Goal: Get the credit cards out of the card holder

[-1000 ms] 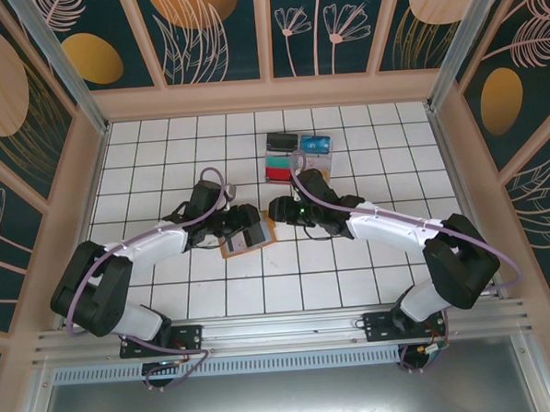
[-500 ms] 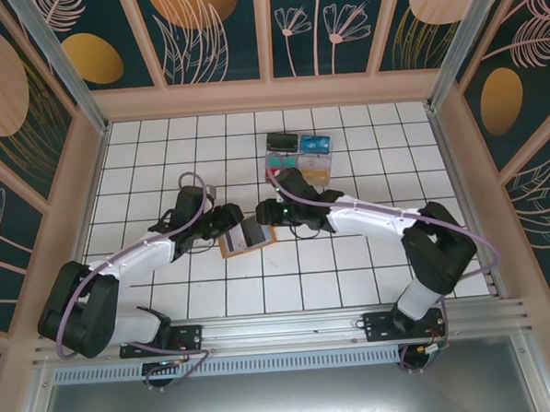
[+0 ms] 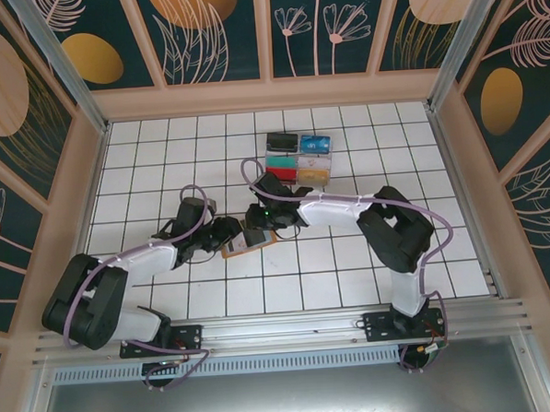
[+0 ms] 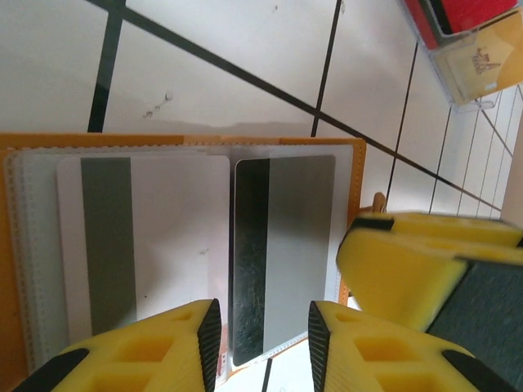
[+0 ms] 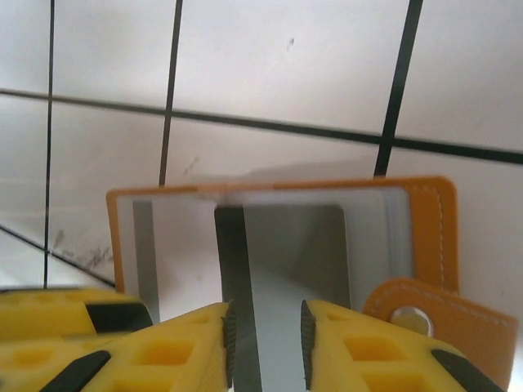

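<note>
1. White-tiled table [image 3: 143, 157]: the left jaws have pulled back to the left edge of the card holder [image 5: 426, 229] and narrowed. A gap remains between them and they pinch nothing.
2. Just ahead of them the holder lies open. Two credit cards [image 4: 163, 245] sit in its pockets, so none is out yet.
3. The right jaws have reached in from the opposite side. They have also narrowed but are parted, straddling the dark stripe of the grey card [image 5: 302, 245].
4. Beyond the right jaws, well apart, sits the tray of card stacks [image 3: 298, 159]. With both sets of jaws crowded over one small holder, they could bump each other.
</note>
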